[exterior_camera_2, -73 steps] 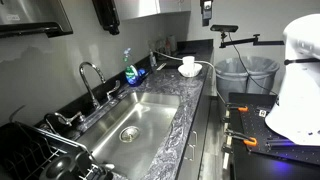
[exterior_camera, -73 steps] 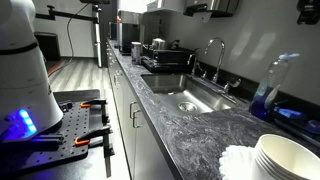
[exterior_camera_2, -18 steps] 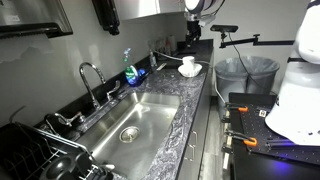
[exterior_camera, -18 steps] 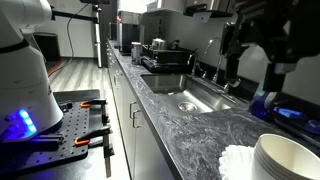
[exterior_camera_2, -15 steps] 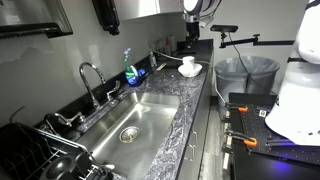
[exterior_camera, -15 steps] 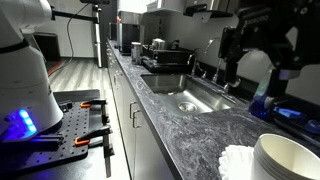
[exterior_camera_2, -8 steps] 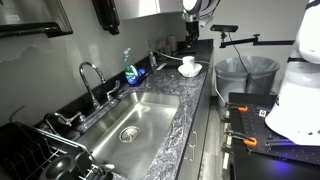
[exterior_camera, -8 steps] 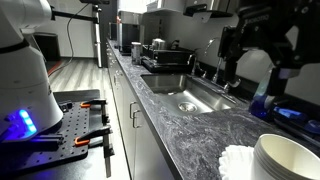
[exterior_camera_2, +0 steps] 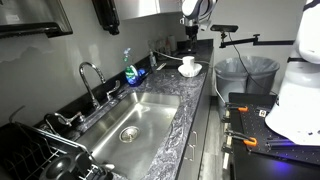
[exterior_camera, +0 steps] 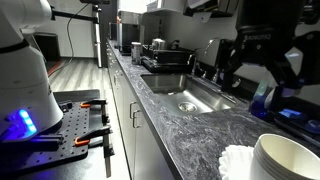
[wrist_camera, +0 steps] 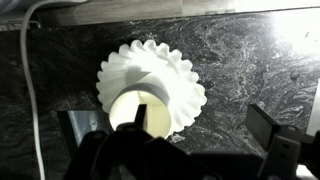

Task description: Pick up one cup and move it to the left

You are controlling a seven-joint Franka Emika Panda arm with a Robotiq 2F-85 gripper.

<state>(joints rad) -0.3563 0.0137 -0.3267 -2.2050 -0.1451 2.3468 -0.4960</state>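
A stack of nested cream-white paper cups (exterior_camera: 290, 160) stands on ruffled white paper filters (exterior_camera: 238, 160) on the dark counter. It shows in both exterior views, with the cups (exterior_camera_2: 188, 63) small at the counter's far end in the second. No single cup stands apart. In the wrist view I look down into the top cup's mouth (wrist_camera: 138, 108), ringed by the filters (wrist_camera: 165, 75). My gripper (wrist_camera: 185, 150) is open and empty above them, with its left finger over the cup's rim and its right finger over bare counter. It hangs above the counter in both exterior views (exterior_camera: 258, 78) (exterior_camera_2: 190, 38).
A steel sink (exterior_camera_2: 135, 120) with a faucet (exterior_camera_2: 90, 80) is set in the counter. A blue dish-soap bottle (exterior_camera_2: 131, 70) stands by the wall. A white cable (wrist_camera: 35, 90) runs down the left of the wrist view. A dish rack (exterior_camera: 165, 60) stands beyond the sink.
The arm has come into both exterior views since 4.9 s ago. Over the last second the gripper has shifted slightly lower and towards the cups, still open.
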